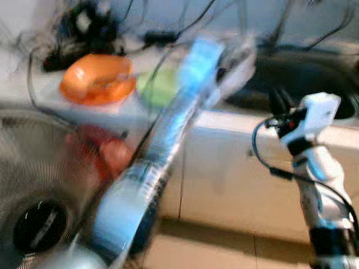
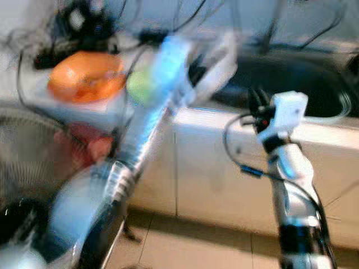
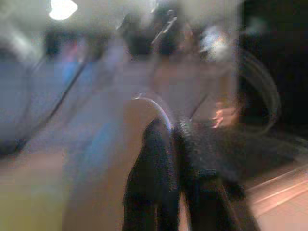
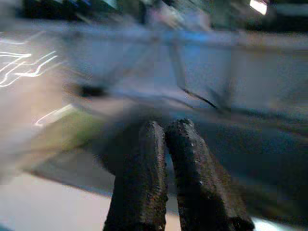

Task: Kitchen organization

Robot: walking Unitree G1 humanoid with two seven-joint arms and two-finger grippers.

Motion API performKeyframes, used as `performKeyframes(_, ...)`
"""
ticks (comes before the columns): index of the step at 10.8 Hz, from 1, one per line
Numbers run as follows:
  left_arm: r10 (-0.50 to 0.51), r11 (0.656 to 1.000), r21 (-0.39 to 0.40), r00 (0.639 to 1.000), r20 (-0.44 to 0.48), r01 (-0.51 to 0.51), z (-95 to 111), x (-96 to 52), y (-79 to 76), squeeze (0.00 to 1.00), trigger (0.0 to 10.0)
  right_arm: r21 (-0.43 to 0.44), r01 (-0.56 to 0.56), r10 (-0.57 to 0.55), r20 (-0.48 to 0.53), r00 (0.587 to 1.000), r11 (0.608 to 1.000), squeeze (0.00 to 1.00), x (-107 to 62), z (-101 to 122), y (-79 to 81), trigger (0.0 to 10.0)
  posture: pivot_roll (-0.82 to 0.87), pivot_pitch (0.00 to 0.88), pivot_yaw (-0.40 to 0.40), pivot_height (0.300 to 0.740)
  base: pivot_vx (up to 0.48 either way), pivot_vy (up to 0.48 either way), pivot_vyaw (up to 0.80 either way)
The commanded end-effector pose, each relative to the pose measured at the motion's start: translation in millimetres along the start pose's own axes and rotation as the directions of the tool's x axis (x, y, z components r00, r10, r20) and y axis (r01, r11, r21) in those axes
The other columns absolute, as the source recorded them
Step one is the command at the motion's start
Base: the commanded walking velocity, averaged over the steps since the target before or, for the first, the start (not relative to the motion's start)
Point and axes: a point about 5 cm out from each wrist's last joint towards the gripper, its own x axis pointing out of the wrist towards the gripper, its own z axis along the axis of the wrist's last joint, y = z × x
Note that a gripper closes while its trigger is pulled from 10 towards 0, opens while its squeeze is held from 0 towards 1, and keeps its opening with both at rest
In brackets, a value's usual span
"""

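Frames heavily motion-blurred, so detail is limited.

Nearest: left arm [image 1: 151, 168] runs diagonally up from the lower left of the head view, smeared silver and blue. Beside it at lower left, a round wire fan guard [image 1: 33, 168] with a black hub [image 1: 39, 227]. Tiled floor [image 1: 224, 246] below.

Right arm [image 1: 322, 190] stands at the right, white wrist block [image 1: 317, 112] on top, black cable looping off it. Right gripper [image 4: 168, 139]: in the wrist view the two black fingers lie pressed side by side, closed on nothing. It sits in front of the cabinet, its fingers up over the sink's front edge.

Left gripper [image 3: 175, 132]: wrist view shows both fingers together, closed, a pale, round-edged object held between them. In the head view its tip end is a blur up over the counter [image 1: 235, 120], near the sink's left edge.

Counter level, left of the left arm: orange bowl [image 1: 98, 78] sitting on a pale surface, a green object [image 1: 157, 87] just beside it on the right, too blurred to identify. The green object is close to the left arm's upper end; bowl further left, clear of both grippers. Contact between arm and green object: can't tell.

Red blurred shapes [image 1: 106, 151] below the bowl, behind the fan guard.

Furthest: tangle of black cables and a dark device [image 1: 84, 28] against the wall behind the bowl.
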Motion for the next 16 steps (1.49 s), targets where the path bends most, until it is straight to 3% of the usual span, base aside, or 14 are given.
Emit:
performKeyframes(1, 0.104, 0.995, 0.015, 0.991, -0.081, -0.103, -22.0, -22.1, 12.0, 0.0, 10.0, -0.001, 0.04, -0.04, -0.021, 0.999, 0.999, 0.0, -1.4, -7.3, -7.1, 10.0, 0.02, 0.0, 0.0, 0.74, 0.0, 0.0, 0.0)
performKeyframes(3, 0.099, 0.993, 0.081, 0.985, -0.139, -0.088, -38.7, -44.4, 17.4, 0.0, 10.0, -0.001, 0.081, -0.08, -0.051, 0.995, 0.997, 0.0, -17.1, -28.2, -11.6, 10.0, 0.03, 0.0, 0.0, 0.74, 0.0, 0.0, 0.0)
performKeyframes(4, 0.117, 0.988, 0.108, 0.99, -0.081, -0.108, -35.7, -49.3, 18.8, 0.0, 10.0, 0.001, 0.097, -0.097, -0.056, 0.994, 0.995, 0.0, -21.4, -31.3, -15.5, 10.0, 0.04, 0.0, 0.0, 0.74, 0.0, 0.0, 0.0)
performKeyframes(6, 0.144, 0.986, 0.101, 0.985, -0.097, -0.134, -39.5, -57.3, 18.8, 0.0, 10.0, 0.01, 0.078, -0.078, -0.039, 0.996, 0.997, 0.0, -19.3, -32.3, -11.8, 10.0, 0.03, 0.0, 0.0, 0.74, 0.0, 0.0, 0.0)
performKeyframes(9, 0.082, 0.987, 0.149, 0.987, -0.137, -0.062, -48.6, -77.1, 8.5, 0.0, 10.0, 0.01, 0.089, -0.089, -0.046, 0.995, 0.996, 0.0, -26.9, -44.8, -12.8, 10.0, 0.03, 0.0, 0.0, 0.74, 0.0, 0.0, 0.0)
performKeyframes(10, 0.077, 0.984, 0.173, 0.975, -0.211, -0.041, -64.9, -99.5, 0.7, 0.0, 10.0, -0.024, 0.078, -0.079, -0.056, 0.995, 0.997, 0.0, -32.5, -49.4, -19.4, 10.0, 0.03, 0.201, 0.028, 0.74, 0.0, 0.0, 0.0)
performKeyframes(12, 0.106, 0.987, 0.151, 0.948, -0.301, -0.063, -81.2, -121.5, -4.9, 0.0, 10.0, -0.055, 0.043, -0.047, -0.07, 0.996, 0.998, 0.0, -36.7, -54.0, -19.1, 10.0, 0.03, 0.198, 0.026, 0.74, 0.0, 0.0, 0.0)
performKeyframes(14, 0.177, 0.981, 0.144, 0.889, -0.422, -0.127, -101.4, -166.5, 3.4, 0.0, 10.0, -0.037, 0.016, -0.021, -0.138, 0.99, 0.999, 0.0, -49.5, -71.8, -14.1, 10.0, 0.03, 0.191, 0.026, 0.74, 0.426, 0.0, 0.0)
performKeyframes(16, 0.218, 0.975, 0.142, 0.852, -0.476, -0.17, -107.7, -184.1, 9.8, 0.0, 10.0, -0.042, 0.004, -0.011, -0.165, 0.986, 0.999, 0.0, -53.4, -79.4, -13.7, 10.0, 0.04, 0.185, 0.016, 0.74, 0.48, 0.0, 0.0)
